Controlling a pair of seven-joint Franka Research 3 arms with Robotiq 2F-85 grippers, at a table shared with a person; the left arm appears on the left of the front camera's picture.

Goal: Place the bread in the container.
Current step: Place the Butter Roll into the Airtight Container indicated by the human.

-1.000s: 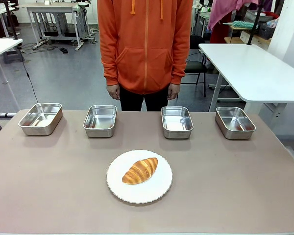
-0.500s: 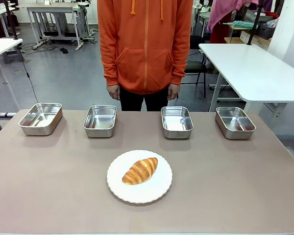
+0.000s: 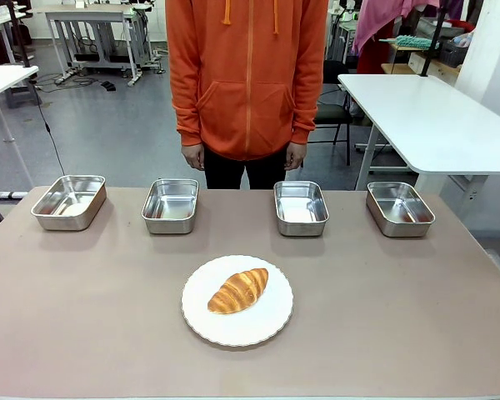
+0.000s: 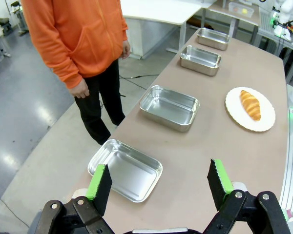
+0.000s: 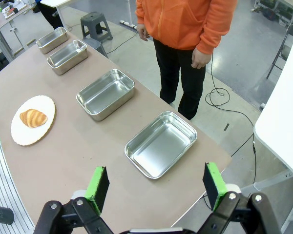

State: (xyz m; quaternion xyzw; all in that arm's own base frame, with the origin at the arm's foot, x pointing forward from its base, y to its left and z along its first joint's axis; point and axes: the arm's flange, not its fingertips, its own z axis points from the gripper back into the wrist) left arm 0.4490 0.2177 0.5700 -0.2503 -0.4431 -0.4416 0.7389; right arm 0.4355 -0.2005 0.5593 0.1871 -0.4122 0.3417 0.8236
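Both arms hover high over the table's ends. The left gripper (image 4: 158, 178) has its jaws spread wide with nothing between them, and the right gripper (image 5: 155, 181) is the same. The bread (image 3: 238, 290) lies diagonally on a white plate (image 3: 271, 323) by the middle of the near edge. So the job now is the grab: I'd come straight down, turn the wrist so the pads close across its narrow width, and squeeze gently, since it looks flaky. Four look-alike containers (image 3: 301, 230) line the far edge, all empty. I can't tell which one's meant. A person (image 3: 247, 75) stands behind them, hands down.
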